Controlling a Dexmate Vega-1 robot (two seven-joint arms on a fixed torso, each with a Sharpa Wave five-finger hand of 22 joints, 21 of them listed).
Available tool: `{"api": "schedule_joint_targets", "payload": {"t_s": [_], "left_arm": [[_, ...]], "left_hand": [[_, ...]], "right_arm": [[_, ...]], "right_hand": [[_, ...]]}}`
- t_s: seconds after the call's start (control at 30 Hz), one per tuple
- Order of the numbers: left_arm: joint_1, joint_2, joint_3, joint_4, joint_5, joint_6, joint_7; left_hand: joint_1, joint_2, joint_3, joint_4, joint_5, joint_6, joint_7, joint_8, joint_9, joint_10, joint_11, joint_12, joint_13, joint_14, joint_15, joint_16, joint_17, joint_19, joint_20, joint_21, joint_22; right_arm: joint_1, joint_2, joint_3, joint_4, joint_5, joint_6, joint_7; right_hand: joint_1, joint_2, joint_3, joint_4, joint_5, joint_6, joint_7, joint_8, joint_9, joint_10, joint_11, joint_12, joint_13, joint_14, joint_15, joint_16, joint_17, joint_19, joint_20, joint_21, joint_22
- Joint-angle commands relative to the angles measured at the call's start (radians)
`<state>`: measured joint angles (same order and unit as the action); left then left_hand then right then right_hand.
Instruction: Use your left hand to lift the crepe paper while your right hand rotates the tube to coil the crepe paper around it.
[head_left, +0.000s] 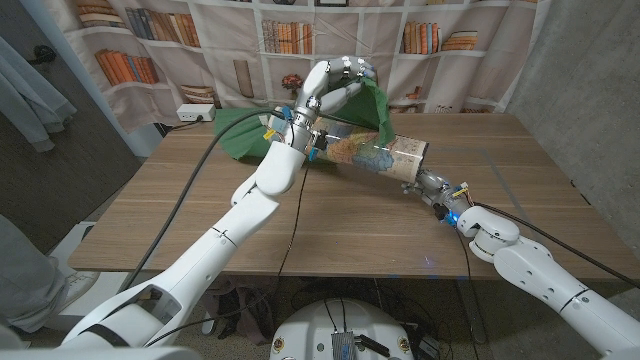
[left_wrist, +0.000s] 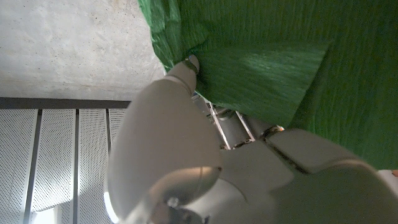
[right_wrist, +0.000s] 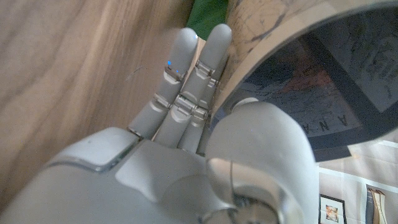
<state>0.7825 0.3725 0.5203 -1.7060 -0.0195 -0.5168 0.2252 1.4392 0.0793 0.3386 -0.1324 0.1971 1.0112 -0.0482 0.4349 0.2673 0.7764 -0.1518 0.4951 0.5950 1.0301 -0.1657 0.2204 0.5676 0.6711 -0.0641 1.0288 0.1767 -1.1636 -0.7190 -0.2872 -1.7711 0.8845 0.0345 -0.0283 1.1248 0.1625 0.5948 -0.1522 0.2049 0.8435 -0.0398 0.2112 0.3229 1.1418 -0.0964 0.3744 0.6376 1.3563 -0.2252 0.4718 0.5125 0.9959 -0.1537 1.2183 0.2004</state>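
Crepe paper (head_left: 362, 112) gripped aloft in left hand (head_left: 335, 85); tube (head_left: 380, 155) end in right hand's (head_left: 432, 187) grasp.

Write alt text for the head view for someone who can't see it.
The robot's left hand holds green crepe paper up above a map-printed tube with its right end raised off a wooden table. Its right hand grips the tube's near end.

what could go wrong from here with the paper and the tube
The left hand holds the green crepe paper raised above the map-printed cardboard tube; thin crepe could tear if the tube is turned against a tight sheet. The right hand grips only the tube's open end, so the tube might slip or tilt while turning, coiling the paper crookedly.
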Motion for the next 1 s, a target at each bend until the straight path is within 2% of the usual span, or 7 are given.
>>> {"api": "schedule_joint_targets", "payload": {"t_s": [0.03,0.3,0.4,1.0], "left_arm": [[0.031,-0.025,0.013,0.009,-0.077,0.008,-0.028],[0.045,-0.03,0.02,0.006,-0.098,-0.001,-0.039],[0.048,-0.037,0.025,0.01,-0.112,-0.005,-0.046],[0.088,-0.034,0.044,-0.019,-0.183,0.006,-0.093]], "left_hand": [[0.006,0.003,0.006,0.0,0.002,0.003,0.001,-0.006,0.003,0.009,0.004,-0.007,0.001,0.002,-0.064,0.0,0.005,-0.004,-0.132,0.01,0.004],[0.006,0.003,0.007,0.0,0.002,0.003,0.0,-0.006,0.003,0.007,0.001,-0.008,0.003,0.002,-0.064,-0.001,0.006,-0.005,-0.132,0.011,0.003],[0.005,0.003,0.007,0.0,0.002,0.004,0.0,-0.006,0.003,0.008,0.002,-0.009,0.003,0.003,-0.064,-0.001,0.006,-0.006,-0.131,0.012,0.003],[0.005,0.002,0.011,0.0,0.002,0.003,0.001,-0.007,0.004,0.008,0.001,-0.011,0.004,0.002,-0.064,-0.002,0.008,-0.008,-0.132,0.015,0.003]], "right_arm": [[0.027,0.049,0.007,0.043,0.014,0.031,0.002],[0.029,0.088,0.015,0.056,0.051,0.05,0.011],[0.03,0.102,0.016,0.059,0.065,0.052,0.013],[0.043,0.144,0.046,0.085,0.087,0.075,-0.031]], "right_hand": [[0.026,0.01,0.013,-0.007,0.006,0.01,-0.014,0.002,0.004,0.004,-0.008,-0.005,0.003,0.0,-0.005,-0.002,0.003,-0.006,-0.073,0.006,0.001],[0.026,0.01,0.013,-0.006,0.005,0.01,-0.013,0.002,0.006,0.005,-0.003,-0.006,0.003,0.0,-0.005,-0.003,0.002,-0.008,-0.073,0.008,0.001],[0.026,0.01,0.013,-0.006,0.005,0.01,-0.014,0.002,0.006,0.005,-0.01,-0.005,0.006,-0.001,-0.005,-0.003,0.002,-0.009,-0.073,0.009,0.001],[0.028,0.01,0.012,-0.007,0.002,0.01,-0.018,0.004,0.014,0.004,-0.011,-0.008,0.01,-0.001,-0.006,-0.003,0.005,-0.012,-0.073,0.015,0.002]]}}
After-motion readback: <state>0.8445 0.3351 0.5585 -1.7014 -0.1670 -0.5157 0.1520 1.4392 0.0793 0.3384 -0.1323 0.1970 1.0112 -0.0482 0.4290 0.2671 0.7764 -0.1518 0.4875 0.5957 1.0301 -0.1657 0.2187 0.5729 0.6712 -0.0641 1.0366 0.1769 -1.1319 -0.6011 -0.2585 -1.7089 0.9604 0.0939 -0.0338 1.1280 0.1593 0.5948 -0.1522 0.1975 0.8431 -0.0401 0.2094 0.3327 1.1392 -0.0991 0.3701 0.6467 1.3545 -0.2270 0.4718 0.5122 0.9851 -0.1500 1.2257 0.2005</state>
